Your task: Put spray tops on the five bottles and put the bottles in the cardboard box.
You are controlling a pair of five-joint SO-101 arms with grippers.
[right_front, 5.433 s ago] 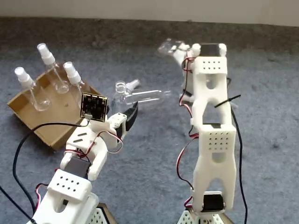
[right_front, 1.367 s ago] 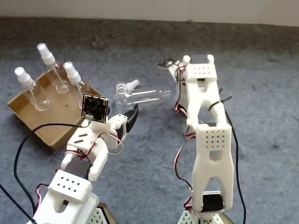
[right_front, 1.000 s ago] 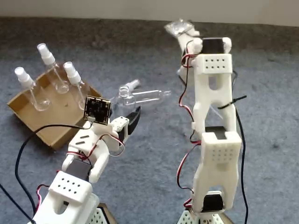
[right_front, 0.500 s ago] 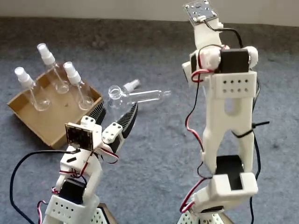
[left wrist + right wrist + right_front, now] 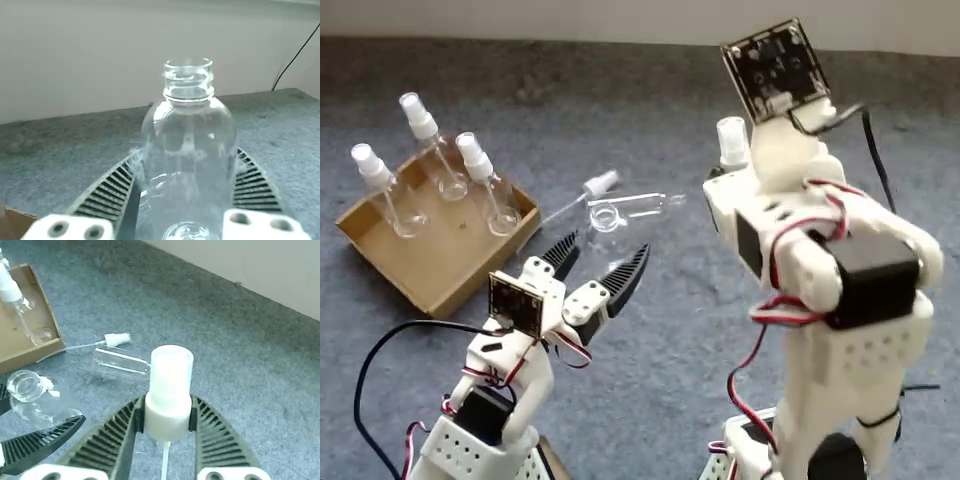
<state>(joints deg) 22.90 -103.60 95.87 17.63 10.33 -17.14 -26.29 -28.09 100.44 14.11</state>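
Both just rose: left tool pinching an open bottle; right tool, one o'clock, pinching a spray top. Capping looks next.

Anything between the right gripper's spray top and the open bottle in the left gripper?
Nothing visible. The bottle in the left gripper has an open neck; the right gripper holds the spray top apart from it.

**Bright, soft light with faint shadows**

Light falls evenly over the grey carpet, and shadows beneath the arms are weak and soft-edged. The carpet's far strip looks darker. The wall is plainly lit, without hot spots. The clear bottle carries small white glints on its neck and shoulder. The white spray top looks bright, almost washed out.
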